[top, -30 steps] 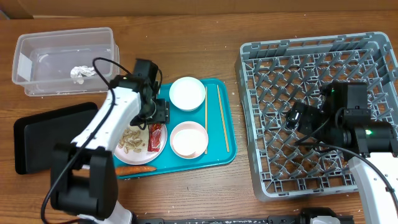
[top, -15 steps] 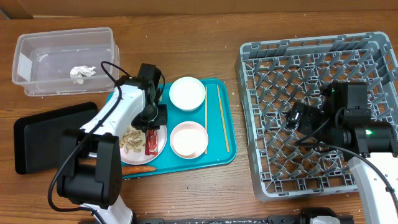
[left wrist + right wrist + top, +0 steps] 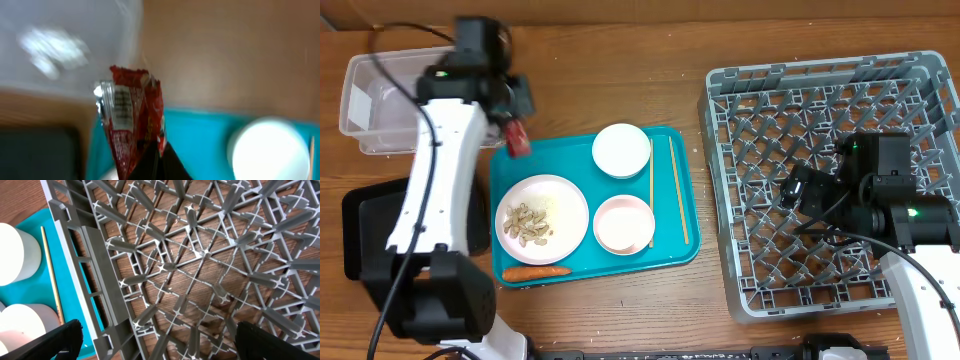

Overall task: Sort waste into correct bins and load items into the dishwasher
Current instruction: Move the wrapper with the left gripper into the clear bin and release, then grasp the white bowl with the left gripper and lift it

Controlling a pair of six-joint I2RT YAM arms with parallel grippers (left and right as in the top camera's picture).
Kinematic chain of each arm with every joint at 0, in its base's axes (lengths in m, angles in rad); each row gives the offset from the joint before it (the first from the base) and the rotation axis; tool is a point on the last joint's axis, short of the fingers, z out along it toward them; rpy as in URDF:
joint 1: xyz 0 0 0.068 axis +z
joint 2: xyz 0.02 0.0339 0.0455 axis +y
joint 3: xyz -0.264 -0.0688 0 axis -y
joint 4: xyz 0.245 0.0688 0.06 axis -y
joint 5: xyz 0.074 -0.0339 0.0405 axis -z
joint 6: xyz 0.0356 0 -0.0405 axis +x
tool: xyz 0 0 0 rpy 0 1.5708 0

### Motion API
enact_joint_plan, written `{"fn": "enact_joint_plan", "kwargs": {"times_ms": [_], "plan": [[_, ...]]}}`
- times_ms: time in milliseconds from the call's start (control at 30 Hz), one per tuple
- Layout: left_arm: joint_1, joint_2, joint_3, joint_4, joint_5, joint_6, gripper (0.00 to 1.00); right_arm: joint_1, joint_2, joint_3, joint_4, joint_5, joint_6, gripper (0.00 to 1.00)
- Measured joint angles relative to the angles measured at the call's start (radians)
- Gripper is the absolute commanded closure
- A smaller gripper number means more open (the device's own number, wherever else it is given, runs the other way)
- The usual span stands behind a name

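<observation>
My left gripper (image 3: 511, 127) is shut on the red snack wrapper (image 3: 518, 141), which hangs in the air between the clear tub (image 3: 380, 135) and the teal tray's far left corner. In the left wrist view the wrapper (image 3: 131, 115) rises from the closed fingertips (image 3: 165, 162), with the tub (image 3: 60, 75) blurred behind it. The plate (image 3: 565, 195) holds pale nut scraps (image 3: 528, 225); the carrot (image 3: 535, 271) lies by it. Two white bowls (image 3: 621, 150) (image 3: 623, 224) and the chopsticks (image 3: 652, 180) lie on the tray. My right gripper (image 3: 798, 188) hangs open and empty over the grey dish rack (image 3: 720, 130).
The teal tray (image 3: 680, 250) sits mid-table between the bins and the rack. The black tray (image 3: 370, 225) lies at the left, partly under my left arm. In the right wrist view, the rack's pegs and lattice (image 3: 200, 255) lie just below the open fingers.
The left gripper shut on the wrapper at the plate, lifted it and swung it up and left towards the tub. The right arm has not moved.
</observation>
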Motion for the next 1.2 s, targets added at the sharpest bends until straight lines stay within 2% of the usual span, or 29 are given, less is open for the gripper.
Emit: {"fn": "enact_joint_plan", "kwargs": {"times_ms": [167, 233, 267, 333, 400, 633, 800, 1000, 1200], "plan": [[0.088, 0.0, 0.006, 0.209, -0.047, -0.001, 0.95, 0.0, 0.0, 0.0, -0.001, 0.0, 0.0, 0.0], [0.113, 0.005, 0.006, 0.268, -0.055, 0.0, 0.9, 0.0, 0.0, 0.0, -0.001, 0.0, 0.0, 0.0], [0.126, 0.01, 0.006, 0.29, -0.059, 0.0, 0.84, 0.0, 0.0, 0.0, -0.001, 0.0, 0.0, 0.0], [0.143, 0.027, 0.006, 0.311, -0.066, -0.001, 0.55, 0.0, 0.0, 0.0, -0.001, 0.0, 0.0, 0.0], [0.155, 0.054, 0.006, 0.325, -0.071, 0.005, 0.44, 0.0, 0.0, 0.0, -0.002, 0.0, 0.0, 0.0], [0.166, 0.109, 0.005, 0.282, -0.069, 0.007, 0.43, 0.0, 0.0, 0.0, -0.003, 0.0, 0.0, 0.0], [0.156, 0.087, 0.005, 0.073, -0.014, 0.007, 0.37, 0.0, 0.0, 0.0, -0.002, 0.0, 0.0, 0.0], [0.074, 0.057, 0.008, -0.321, 0.124, 0.013, 0.36, 0.0, 0.0, 0.001, 0.009, 0.0, 0.0, 0.0], [-0.065, 0.057, 0.005, -0.501, 0.262, 0.071, 0.3, 0.0, 0.0, 0.001, 0.014, 0.0, 0.0, 0.0]]}}
